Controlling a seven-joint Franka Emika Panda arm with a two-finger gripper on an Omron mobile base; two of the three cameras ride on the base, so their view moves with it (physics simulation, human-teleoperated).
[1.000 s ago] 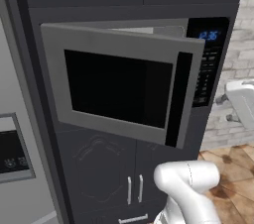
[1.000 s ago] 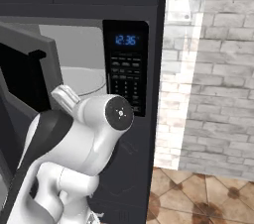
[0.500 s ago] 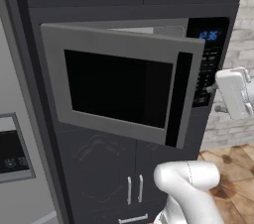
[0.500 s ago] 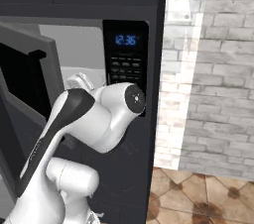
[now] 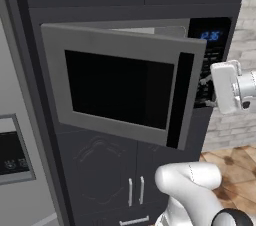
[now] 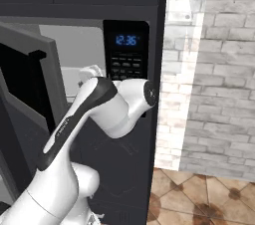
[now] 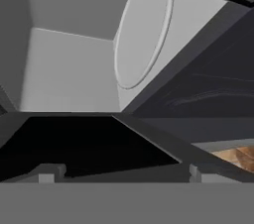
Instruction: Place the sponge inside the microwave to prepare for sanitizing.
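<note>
Microwave (image 5: 120, 85) door stands partly open, its pale inside and round turntable (image 7: 144, 32) bare. Gripper (image 7: 121, 172) hangs before the opening, fingers spread wide, holding nothing.

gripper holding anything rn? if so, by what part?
Nothing held. In the hand view the gripper is open, with its fingertips wide apart and nothing between them, facing the microwave interior and its turntable.

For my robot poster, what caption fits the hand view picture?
The open pincer looks into the microwave, its pale inside and round turntable bare.
</note>
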